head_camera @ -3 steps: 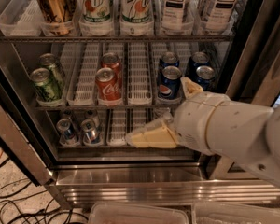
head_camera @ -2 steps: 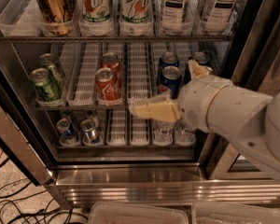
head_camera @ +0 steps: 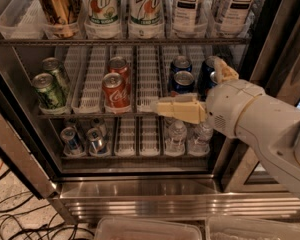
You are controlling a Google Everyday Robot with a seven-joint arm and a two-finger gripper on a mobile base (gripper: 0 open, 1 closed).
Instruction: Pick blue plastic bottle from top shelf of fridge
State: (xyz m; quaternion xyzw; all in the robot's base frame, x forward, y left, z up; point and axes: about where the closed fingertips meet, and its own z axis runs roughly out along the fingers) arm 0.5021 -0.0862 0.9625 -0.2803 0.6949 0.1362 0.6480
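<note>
Two tall Teas' Tea bottles stand at the right of the top shelf (head_camera: 65, 42) of the fridge (head_camera: 140, 186): one (head_camera: 187, 6) and one further right (head_camera: 238, 6), their caps cut off by the frame's top. My gripper (head_camera: 189, 85) is below them, in front of the middle rack by the blue Pepsi cans (head_camera: 181, 76). It is open and empty: one cream finger (head_camera: 177, 109) points left, the other (head_camera: 223, 70) points up. The white arm comes in from the lower right.
Two 7up bottles (head_camera: 102, 6) and a brown bottle (head_camera: 57, 6) fill the top shelf's left. The middle rack holds green cans (head_camera: 49, 90) and Coke cans (head_camera: 114, 91). The bottom rack holds cans (head_camera: 72, 139) and small water bottles (head_camera: 176, 136). Cables lie on the floor at the left.
My gripper and arm have risen from the bottom rack's level to the middle rack's.
</note>
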